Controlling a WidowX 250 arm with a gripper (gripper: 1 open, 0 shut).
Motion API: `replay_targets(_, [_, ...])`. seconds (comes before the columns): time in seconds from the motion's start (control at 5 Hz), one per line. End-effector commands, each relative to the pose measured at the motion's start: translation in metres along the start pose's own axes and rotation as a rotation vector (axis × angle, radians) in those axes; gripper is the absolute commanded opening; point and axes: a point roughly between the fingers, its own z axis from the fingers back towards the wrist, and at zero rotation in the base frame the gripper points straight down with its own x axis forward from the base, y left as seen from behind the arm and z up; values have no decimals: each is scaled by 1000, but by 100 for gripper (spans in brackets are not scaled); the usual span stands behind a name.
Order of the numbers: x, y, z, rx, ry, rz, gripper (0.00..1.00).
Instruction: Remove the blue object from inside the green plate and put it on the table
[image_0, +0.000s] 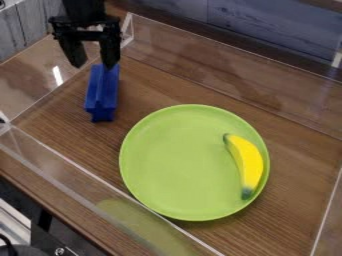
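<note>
The blue object (102, 92) lies on the table (67, 125), left of the green plate (181, 165) and apart from its rim. It is a long deep-blue block, angled slightly toward the front. My black gripper (90, 55) hangs pointing down just above the block's far end, its two fingers spread open with nothing between them. Only a yellow banana (245, 165) lies in the plate, on its right side.
Clear acrylic walls (227, 65) bound the wood-grain table on all sides, with the front wall (80, 185) running close by the plate's near rim. Bare wood shows left of and behind the plate.
</note>
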Motion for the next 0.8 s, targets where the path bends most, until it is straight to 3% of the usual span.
replay_targets(0.0, [17,2,29,24,-76,39,100])
replay_targets(0.2, [28,3,32,24,-82,82,100])
replay_targets(0.6, [30,-3,29,26,-77,92,100])
